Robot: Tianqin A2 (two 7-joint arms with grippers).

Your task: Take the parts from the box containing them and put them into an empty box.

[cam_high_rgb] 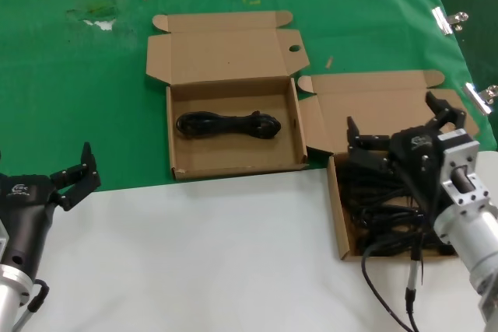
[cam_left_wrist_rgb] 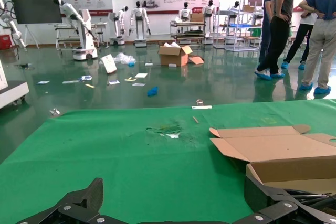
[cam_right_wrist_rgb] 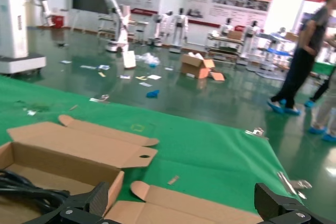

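Observation:
Two shallow brown cardboard boxes lie open. The middle box (cam_high_rgb: 233,162) holds one black cable bundle (cam_high_rgb: 227,124). The right box (cam_high_rgb: 337,215) holds a heap of black cables (cam_high_rgb: 381,207). My right gripper (cam_high_rgb: 391,118) is open and empty, above the back of the right box and its lid (cam_high_rgb: 373,106). In the right wrist view this gripper (cam_right_wrist_rgb: 184,203) hovers over that lid (cam_right_wrist_rgb: 178,208), with the middle box (cam_right_wrist_rgb: 63,156) and its cable (cam_right_wrist_rgb: 26,187) beside it. My left gripper (cam_high_rgb: 82,170) is open and empty at the front left, also in its wrist view (cam_left_wrist_rgb: 176,198).
Green cloth (cam_high_rgb: 78,99) covers the back of the table, and white surface (cam_high_rgb: 202,254) the front. A torn patch (cam_high_rgb: 97,17) lies at the back left. Metal clips (cam_high_rgb: 450,19) sit on the right edge. People (cam_left_wrist_rgb: 281,24) stand beyond the table.

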